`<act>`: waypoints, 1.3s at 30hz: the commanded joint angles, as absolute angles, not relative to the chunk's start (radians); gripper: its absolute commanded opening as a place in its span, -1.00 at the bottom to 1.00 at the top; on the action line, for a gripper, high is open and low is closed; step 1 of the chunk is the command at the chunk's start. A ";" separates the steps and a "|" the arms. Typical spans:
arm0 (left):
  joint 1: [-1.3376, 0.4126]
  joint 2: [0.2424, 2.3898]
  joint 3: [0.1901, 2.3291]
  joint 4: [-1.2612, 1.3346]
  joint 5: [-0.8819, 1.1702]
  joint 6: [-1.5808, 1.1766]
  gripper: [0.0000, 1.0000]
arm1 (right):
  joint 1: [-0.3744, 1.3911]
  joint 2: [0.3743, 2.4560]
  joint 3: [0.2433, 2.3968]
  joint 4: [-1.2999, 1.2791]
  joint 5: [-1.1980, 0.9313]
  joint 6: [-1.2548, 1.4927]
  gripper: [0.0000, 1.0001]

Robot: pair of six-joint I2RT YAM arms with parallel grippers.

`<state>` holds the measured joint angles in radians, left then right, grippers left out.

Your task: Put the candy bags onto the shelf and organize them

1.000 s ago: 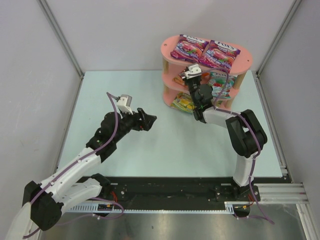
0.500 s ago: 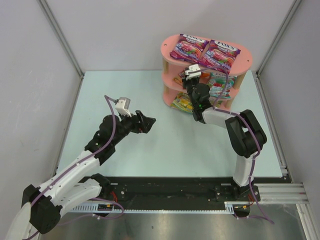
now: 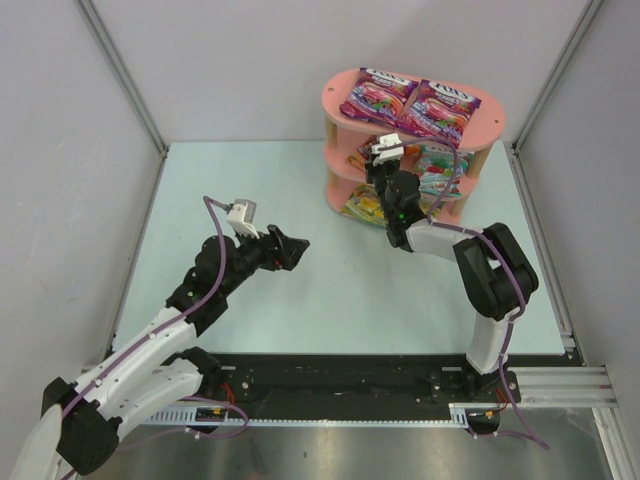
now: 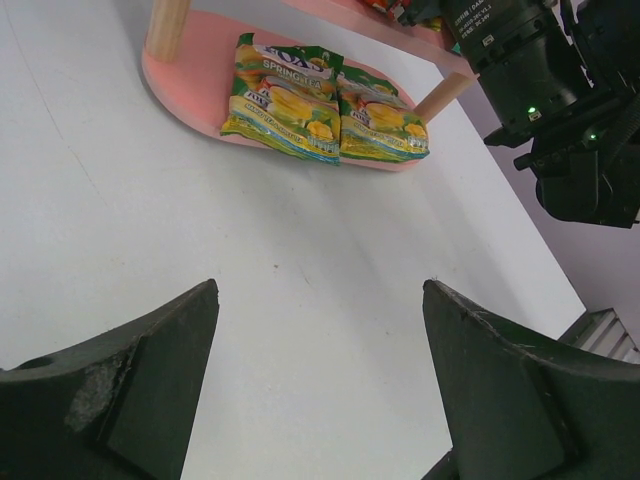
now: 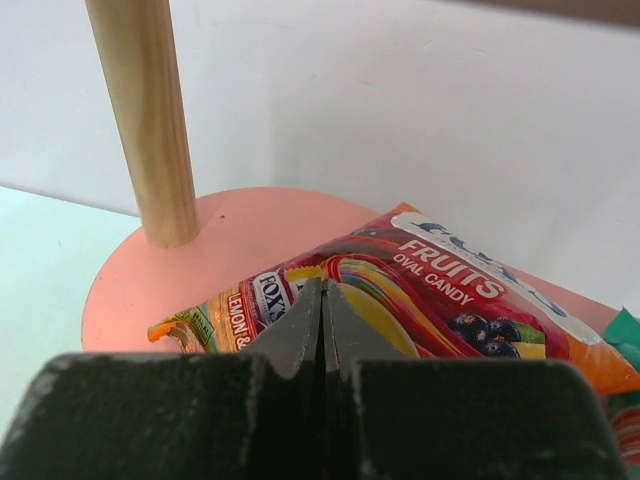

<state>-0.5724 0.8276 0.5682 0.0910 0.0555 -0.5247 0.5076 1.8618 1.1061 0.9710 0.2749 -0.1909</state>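
Note:
The pink shelf (image 3: 332, 100) stands at the far right of the table. Two purple-magenta candy bags (image 3: 378, 95) (image 3: 440, 108) lie on its top board. A teal-white bag (image 3: 442, 166) is on the middle tier. Two yellow-green bags (image 4: 285, 100) (image 4: 382, 120) lie side by side on the bottom board (image 4: 185, 70). A red-orange bag (image 5: 450, 300) lies flat on the middle board (image 5: 230, 240). My right gripper (image 5: 322, 300) is shut, its tips against that bag's near edge. My left gripper (image 3: 298, 243) is open and empty over the table, also seen in the left wrist view (image 4: 320, 290).
A wooden dowel post (image 5: 145, 120) stands left of the right gripper. The right arm's wrist (image 3: 400, 190) reaches into the shelf front. Grey walls and metal frame posts (image 3: 120, 75) enclose the pale table (image 3: 260, 180).
The right gripper has moved a little lower at the shelf's middle tier. The left arm has drawn back slightly toward the near left, still open.

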 commanded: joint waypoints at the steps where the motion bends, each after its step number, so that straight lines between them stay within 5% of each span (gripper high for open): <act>1: -0.563 0.799 0.561 0.098 0.052 -0.545 0.75 | 0.500 1.813 1.081 0.919 0.318 -0.195 -1.00; 17: -0.563 0.755 0.565 0.089 0.055 -0.563 0.74 | 0.561 1.519 1.052 0.766 0.222 -0.186 -0.95; 25: -0.563 0.761 0.571 0.084 0.075 -0.558 0.74 | 0.557 1.147 0.832 0.638 0.343 -0.104 -0.94; 35: -0.563 0.802 0.574 0.112 0.106 -0.566 0.74 | 0.224 0.994 0.722 0.503 0.325 0.159 -0.93; 39: -0.563 0.801 0.575 0.104 0.107 -0.566 0.74 | 0.129 1.045 0.724 0.537 0.190 0.248 -0.59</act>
<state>-0.5716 0.8059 0.5682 0.0799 0.0853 -0.5507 0.1909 1.0031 0.7261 0.5293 0.3000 0.1043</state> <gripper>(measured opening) 0.869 0.131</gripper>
